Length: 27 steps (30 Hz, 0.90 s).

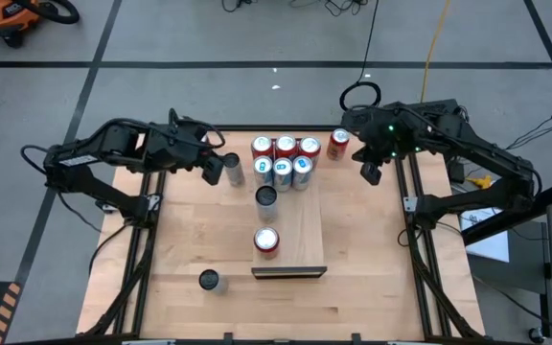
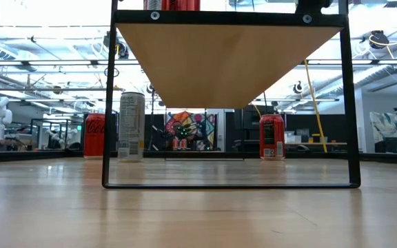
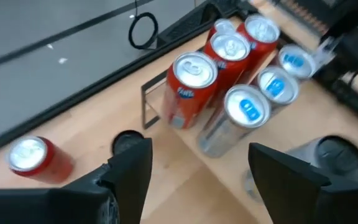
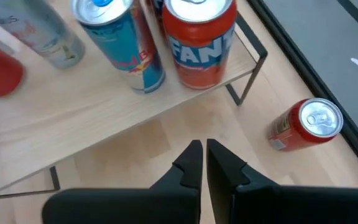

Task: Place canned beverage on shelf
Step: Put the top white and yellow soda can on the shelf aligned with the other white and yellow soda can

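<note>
Standing on black legs mid-tabletop [image 1: 180, 240], the shelf [image 1: 305, 230] carries three orange-red cans [image 1: 285, 147] at its far end, three blue-top cans [image 1: 283, 171] just in front, then a grey-top can [image 1: 267, 198] and a red can [image 1: 266, 241] toward the dark strip end. Off the shelf: a silver can [image 1: 234, 170] just beside its left edge, a red can [image 1: 339, 144] off its far right corner, a dark-top can [image 1: 209, 280] near the front left. Left gripper [image 1: 220, 165] reaches in from the shelf's left, fingers [image 3: 135, 165] apart, nothing clamped, silver can right at them. Right gripper [image 1: 371, 172] hangs off the shelf's right edge, jaws together, empty. Readable: "FAN" on an orange can [image 4: 199, 37]; red low-view can [image 2: 94, 136] shows Coca-Cola script.
</note>
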Motion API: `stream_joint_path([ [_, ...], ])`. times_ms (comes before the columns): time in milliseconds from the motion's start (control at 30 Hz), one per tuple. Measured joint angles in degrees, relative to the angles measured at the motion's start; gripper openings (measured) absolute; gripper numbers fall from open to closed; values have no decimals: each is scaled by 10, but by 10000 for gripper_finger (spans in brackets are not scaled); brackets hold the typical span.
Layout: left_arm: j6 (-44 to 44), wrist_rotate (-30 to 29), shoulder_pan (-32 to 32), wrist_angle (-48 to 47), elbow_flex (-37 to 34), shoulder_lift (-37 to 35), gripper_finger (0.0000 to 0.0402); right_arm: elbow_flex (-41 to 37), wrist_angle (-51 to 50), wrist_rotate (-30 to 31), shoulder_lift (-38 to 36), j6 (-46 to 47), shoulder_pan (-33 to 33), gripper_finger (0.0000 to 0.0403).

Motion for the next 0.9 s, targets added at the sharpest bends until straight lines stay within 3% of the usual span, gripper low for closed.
stream_joint_path([
  [400, 61, -4, 29, -91, -7, -4, 270, 0, -25, 3, 0, 121, -13, 0],
  [633, 116, 38, 41, -21, -135, -47, 270, 0, -65, 3, -1, 197, -7, 0],
  [767, 55, 77, 45, 10, -202, -70, 270, 0, -65, 3, -1, 190, 0, 0],
  [900, -59, 98, 38, 1, -217, -74, 270, 0, -77, 4, -1, 163, 0, 0],
])
